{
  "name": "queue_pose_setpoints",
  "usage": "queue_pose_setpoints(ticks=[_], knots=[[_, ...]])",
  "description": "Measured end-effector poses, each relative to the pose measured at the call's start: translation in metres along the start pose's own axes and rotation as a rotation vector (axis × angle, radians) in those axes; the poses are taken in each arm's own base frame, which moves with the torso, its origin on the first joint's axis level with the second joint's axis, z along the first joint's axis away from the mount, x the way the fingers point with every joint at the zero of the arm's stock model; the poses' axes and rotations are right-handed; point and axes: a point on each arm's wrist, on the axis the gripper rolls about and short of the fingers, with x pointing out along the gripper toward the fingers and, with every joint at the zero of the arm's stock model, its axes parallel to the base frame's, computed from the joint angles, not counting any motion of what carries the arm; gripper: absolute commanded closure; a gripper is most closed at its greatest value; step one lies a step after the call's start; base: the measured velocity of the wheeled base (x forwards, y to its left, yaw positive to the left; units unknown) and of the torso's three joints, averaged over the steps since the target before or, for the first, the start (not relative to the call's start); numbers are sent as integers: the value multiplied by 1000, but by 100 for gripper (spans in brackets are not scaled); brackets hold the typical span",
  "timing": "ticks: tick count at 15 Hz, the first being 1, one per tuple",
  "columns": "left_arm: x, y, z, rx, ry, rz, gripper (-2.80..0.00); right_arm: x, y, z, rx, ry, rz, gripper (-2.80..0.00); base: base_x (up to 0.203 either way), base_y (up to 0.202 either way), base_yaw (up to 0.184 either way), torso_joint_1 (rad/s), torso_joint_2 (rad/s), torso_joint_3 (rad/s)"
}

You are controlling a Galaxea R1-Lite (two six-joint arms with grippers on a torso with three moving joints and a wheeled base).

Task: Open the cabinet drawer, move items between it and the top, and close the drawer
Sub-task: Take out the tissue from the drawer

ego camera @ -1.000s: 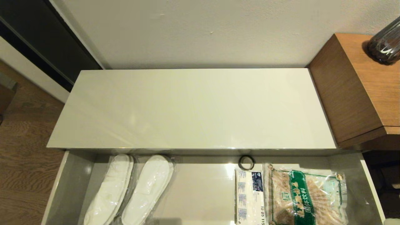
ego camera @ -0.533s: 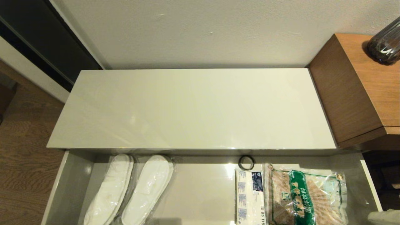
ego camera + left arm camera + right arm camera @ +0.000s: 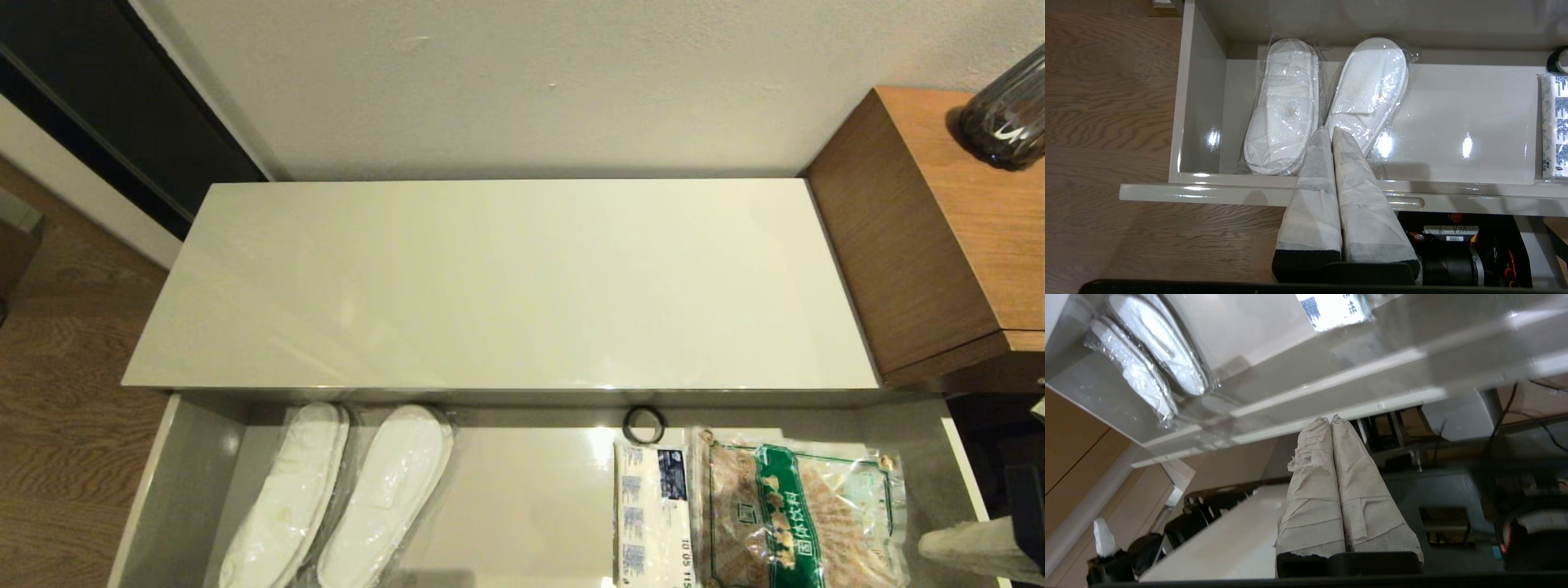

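Note:
The cabinet drawer (image 3: 175,482) stands pulled out below the glossy cream top (image 3: 498,286), which is bare. At the drawer's right lie both items: a white packet (image 3: 649,514) with blue print and a clear packet (image 3: 804,514) with a green label, side by side. My right gripper (image 3: 927,545) is shut and empty at the drawer's front right corner, just right of the green packet. In its wrist view the right gripper (image 3: 1329,419) points at the drawer's front edge. My left gripper (image 3: 1329,130) is shut and empty above the drawer front (image 3: 1208,192), tips over the slippers.
White slippers in clear plastic (image 3: 343,498) fill the drawer's left part. A small black ring (image 3: 643,425) sits at the back beside the packets. A taller brown wooden unit (image 3: 939,229) with a dark glass vase (image 3: 1008,114) borders the top on the right.
My right gripper has come into the head view from the lower right and moved up and left toward the drawer's right front corner. Nothing in the drawer has moved.

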Motion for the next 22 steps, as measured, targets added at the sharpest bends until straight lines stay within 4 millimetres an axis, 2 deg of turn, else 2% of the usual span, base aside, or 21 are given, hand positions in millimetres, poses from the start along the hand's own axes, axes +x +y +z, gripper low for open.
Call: queue_pose_setpoints(ticks=[4,11,14,19,22], knots=[[0,0,0,0,0,0,0,20,8,13,-20,14,6,0,0,0,0,0,0,0],[0,0,0,0,-1,0,0,29,7,13,-20,46,-18,0,0,0,0,0,0,0],[0,0,0,0,-1,1,0,39,11,20,-83,39,-62,0,0,0,0,0,0,0],[0,0,0,0,-1,1,0,91,33,47,-233,-1,-187,0,0,0,0,0,0,0],[0,0,0,0,-1,1,0,128,46,50,-298,-13,-279,0,0,0,0,0,0,0]])
